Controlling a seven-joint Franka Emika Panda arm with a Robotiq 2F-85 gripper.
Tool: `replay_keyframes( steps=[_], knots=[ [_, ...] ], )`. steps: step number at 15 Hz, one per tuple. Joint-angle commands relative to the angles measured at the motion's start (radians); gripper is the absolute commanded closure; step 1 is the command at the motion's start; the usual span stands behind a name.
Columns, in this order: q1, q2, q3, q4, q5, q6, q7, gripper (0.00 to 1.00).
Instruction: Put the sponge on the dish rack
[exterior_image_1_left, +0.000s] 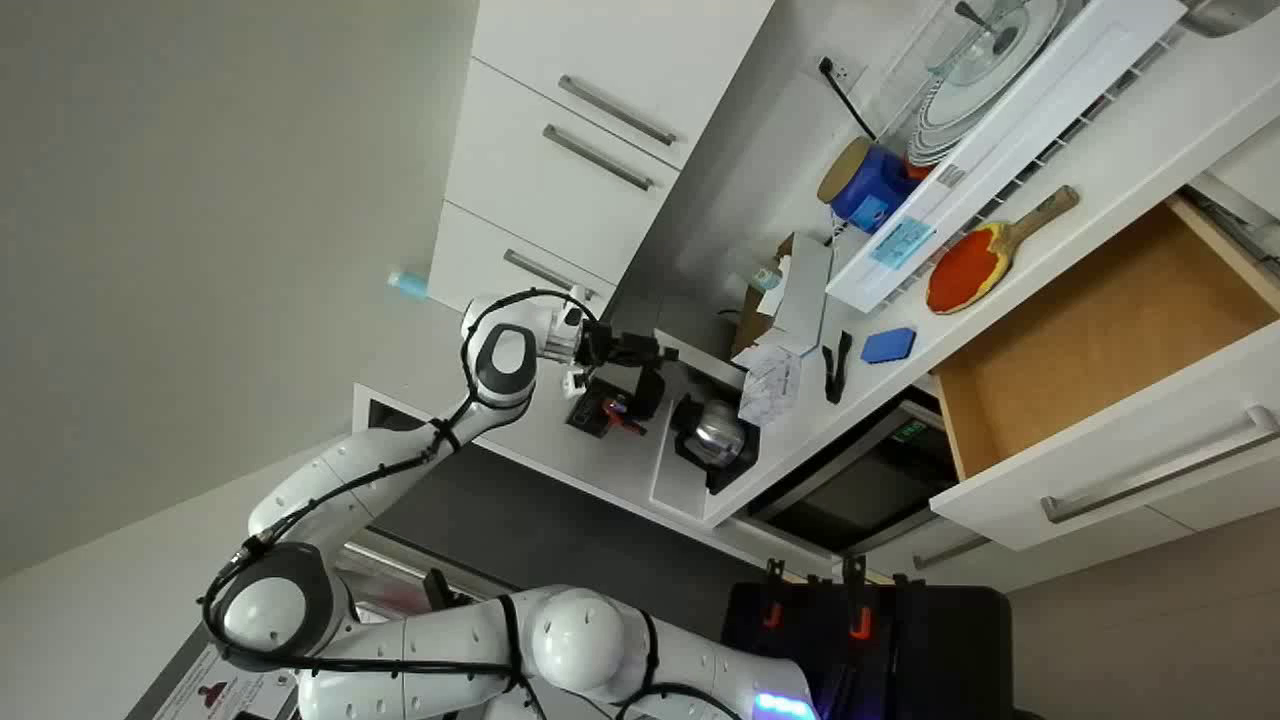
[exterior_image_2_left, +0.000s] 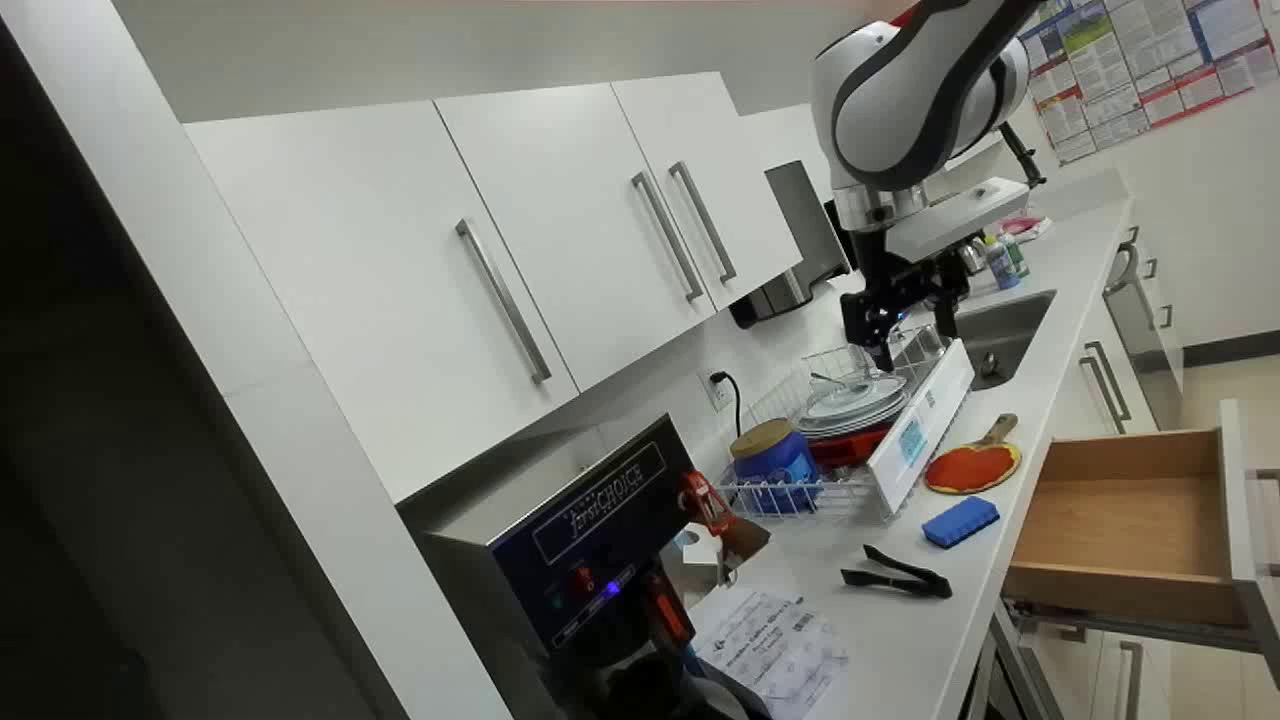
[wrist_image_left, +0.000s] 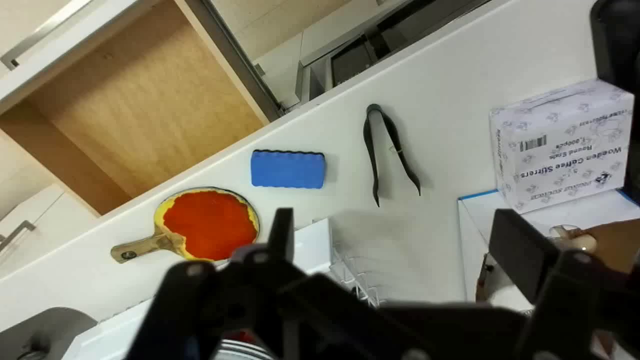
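The sponge (wrist_image_left: 288, 170) lies near the counter's (wrist_image_left: 475, 65) front edge, between paddle (wrist_image_left: 210, 225) and tongs (wrist_image_left: 371, 150); the dish rack (exterior_image_2_left: 845, 492) stands toward the back edge; the gripper (wrist_image_left: 401, 236) hangs above the counter, jaws wide apart, holding nothing.

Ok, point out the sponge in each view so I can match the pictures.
In an exterior view: the sponge, right of center, near mid-height, below and left of the red paddle.
In an exterior view: the sponge, right of center, lower half, directly below the paddle.
In the wrist view: the sponge, slightly left of center, above and right of the paddle.
Shared landmark: the paddle.
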Motion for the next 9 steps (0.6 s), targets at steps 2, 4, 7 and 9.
replay_keyframes(
  steps=[2,4,7,9],
  knots=[
    [0.001,0.0,-0.002,0.002,-0.001,-0.003,0.0,0.0],
    [0.001,0.0,-0.002,0.002,-0.001,-0.003,0.0,0.0],
    [-0.03,0.035,0.007,0.011,-0.025,0.029,0.047,0.0],
    [-0.074,0.084,0.007,0.018,-0.05,0.075,0.114,0.0]
  ],
)
